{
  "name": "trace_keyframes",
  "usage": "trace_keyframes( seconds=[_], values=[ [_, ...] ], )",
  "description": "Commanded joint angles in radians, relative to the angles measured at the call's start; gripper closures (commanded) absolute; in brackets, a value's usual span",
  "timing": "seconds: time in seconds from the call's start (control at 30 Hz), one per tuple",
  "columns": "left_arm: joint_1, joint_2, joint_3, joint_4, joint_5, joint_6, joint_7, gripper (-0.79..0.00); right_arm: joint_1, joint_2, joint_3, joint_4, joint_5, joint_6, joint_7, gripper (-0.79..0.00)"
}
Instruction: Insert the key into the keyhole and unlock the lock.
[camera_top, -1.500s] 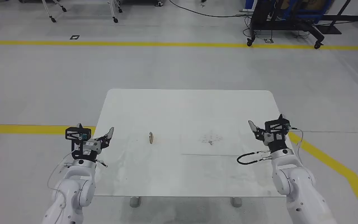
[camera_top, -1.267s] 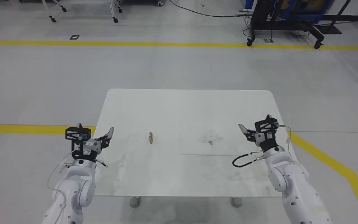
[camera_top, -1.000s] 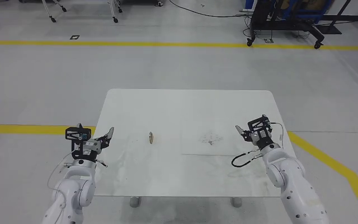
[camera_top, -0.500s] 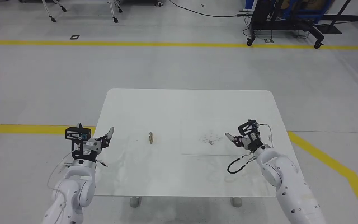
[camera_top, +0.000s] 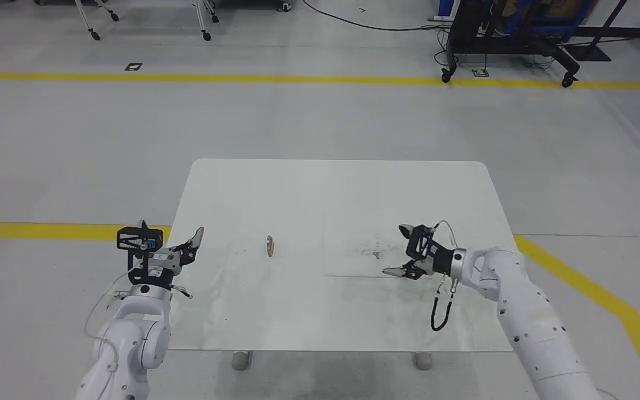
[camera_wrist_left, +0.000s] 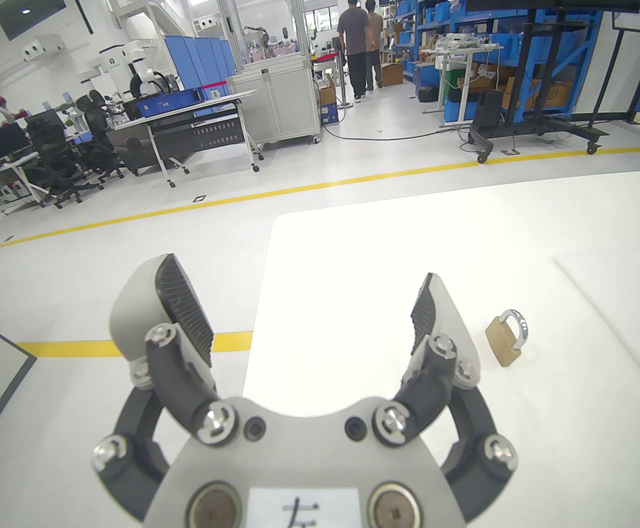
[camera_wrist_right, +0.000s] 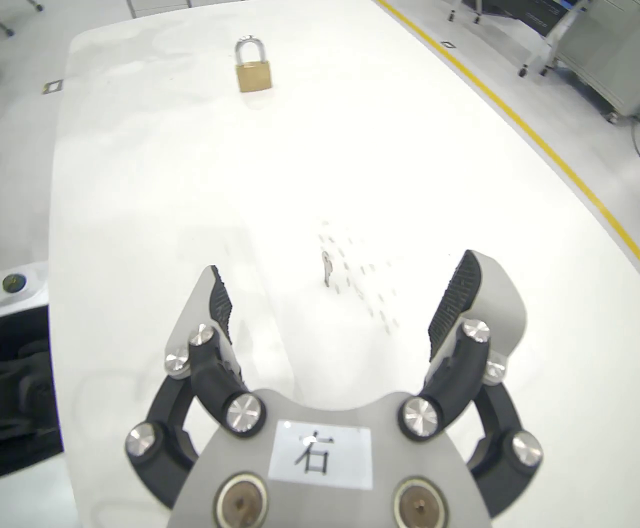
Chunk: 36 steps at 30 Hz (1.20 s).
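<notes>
While the left gripper (camera_top: 170, 233) hangs spread open at the left edge of the tabletop (camera_top: 340, 190) in the top view, the right gripper (camera_top: 396, 251), equally spread, hovers just beside the small key (camera_top: 378, 252); the brass padlock (camera_top: 269, 245) lies well apart, toward the left. From the left wrist, the padlock lies near the open jaws, and a white label (camera_wrist_left: 303, 507) bearing one handwritten character sits on the gripper's base. From the right wrist, the key lies ahead of the parted fingers (camera_wrist_right: 452, 295), with the padlock beyond it and a similar label on the base.
</notes>
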Motion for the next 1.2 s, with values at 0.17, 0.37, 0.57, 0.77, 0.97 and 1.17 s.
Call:
trace_keyframes(
  seconds=[0.17,0.37,0.57,0.77,0.97,1.17],
  values=[
    [0.0,0.0,0.0,0.0,0.0,0.0,0.0,-0.785,0.161,-0.001,-0.166,0.148,-0.113,0.004,-0.005,-0.332],
    [0.0,0.0,0.0,0.0,0.0,0.0,0.0,-0.785,0.244,-0.014,-0.251,0.226,-0.116,0.004,0.014,-0.228],
    [0.0,0.0,0.0,0.0,0.0,0.0,0.0,-0.785,0.276,-0.013,-0.308,0.252,-0.126,0.004,0.017,0.0],
    [0.0,0.0,0.0,0.0,0.0,0.0,0.0,-0.785,0.294,-0.005,-0.349,0.246,-0.126,0.004,0.005,0.0],
    [0.0,0.0,0.0,0.0,0.0,0.0,0.0,-0.785,0.296,0.01,-0.381,0.211,-0.114,0.004,-0.038,0.0],
    [0.0,0.0,0.0,0.0,0.0,0.0,0.0,-0.785,0.294,0.026,-0.407,0.185,-0.101,0.004,-0.099,0.0]
  ],
)
